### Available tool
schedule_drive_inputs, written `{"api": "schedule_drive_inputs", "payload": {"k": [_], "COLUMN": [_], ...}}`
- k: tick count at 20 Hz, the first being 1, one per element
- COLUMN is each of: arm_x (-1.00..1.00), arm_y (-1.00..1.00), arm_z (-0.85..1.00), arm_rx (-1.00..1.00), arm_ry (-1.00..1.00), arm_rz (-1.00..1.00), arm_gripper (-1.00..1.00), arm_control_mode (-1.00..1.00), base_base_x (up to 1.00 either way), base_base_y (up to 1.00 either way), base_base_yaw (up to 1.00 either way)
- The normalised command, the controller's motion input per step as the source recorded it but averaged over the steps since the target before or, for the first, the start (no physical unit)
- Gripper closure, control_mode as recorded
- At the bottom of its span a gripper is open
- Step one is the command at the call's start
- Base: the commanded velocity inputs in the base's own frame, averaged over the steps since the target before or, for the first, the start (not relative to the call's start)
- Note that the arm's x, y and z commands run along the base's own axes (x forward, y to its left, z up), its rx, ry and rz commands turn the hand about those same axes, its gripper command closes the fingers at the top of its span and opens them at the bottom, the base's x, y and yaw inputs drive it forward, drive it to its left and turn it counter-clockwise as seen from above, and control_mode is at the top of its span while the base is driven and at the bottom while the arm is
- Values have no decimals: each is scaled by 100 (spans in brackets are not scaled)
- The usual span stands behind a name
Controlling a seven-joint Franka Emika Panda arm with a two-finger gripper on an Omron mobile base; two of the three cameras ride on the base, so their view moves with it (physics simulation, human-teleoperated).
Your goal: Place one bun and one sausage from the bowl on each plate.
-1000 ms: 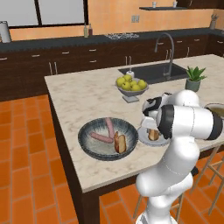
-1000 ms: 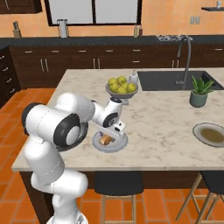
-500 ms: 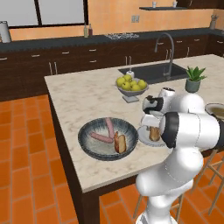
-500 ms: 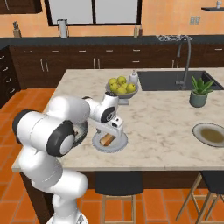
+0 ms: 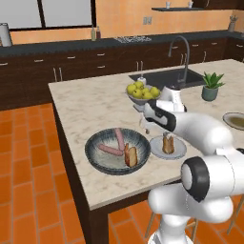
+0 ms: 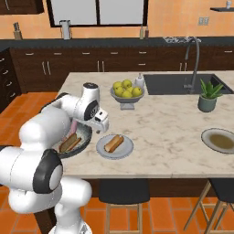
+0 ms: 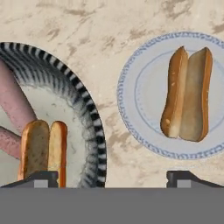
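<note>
The gripper (image 7: 112,177) hangs over the marble counter (image 7: 109,17) with its jaws spread wide and nothing between them; in the hand view the two fingertips (image 7: 41,176) stand far apart at the bottom edge. Below and between them lies the bare strip of counter that separates the bowl (image 7: 74,94) from the near plate (image 7: 131,127). The bowl sits under the left fingertip, and inside it lie a split bun (image 7: 43,148) close against the ribbed wall and two pink sausages (image 7: 13,103) farther in. The near plate sits off the right fingertip, apart from the bowl, and carries one bun (image 7: 186,100) lying with its split facing up, with no sausage beside it.

In the right base view the gripper (image 6: 100,124) hovers above the gap between bowl (image 6: 81,145) and plate (image 6: 115,147). The second plate (image 6: 221,140) lies well away from it, on the far side of the counter near the potted plant (image 6: 208,95). The apple bowl (image 6: 126,92) stands beyond the gripper, toward the sink (image 6: 183,84)
</note>
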Motion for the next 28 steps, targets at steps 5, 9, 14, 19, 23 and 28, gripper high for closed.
{"api": "schedule_drive_inputs", "payload": {"k": [5,9,14,19,23,28], "arm_x": [-1,18,63,58,39,39], "arm_y": [99,85,40,14,11,14], "arm_z": [21,0,-13,-37,-42,-36], "arm_rx": [0,-1,-5,-8,-8,-7], "arm_ry": [-1,0,1,5,5,4], "arm_rz": [10,16,18,1,0,0], "arm_gripper": [-100,-100,-100,-100,-100,-100], "arm_control_mode": [-100,-100,-100,-100,-100,-100], "base_base_x": [0,0,0,0,0,0], "base_base_y": [0,0,0,0,0,0], "base_base_yaw": [0,0,0,0,0,0]}}
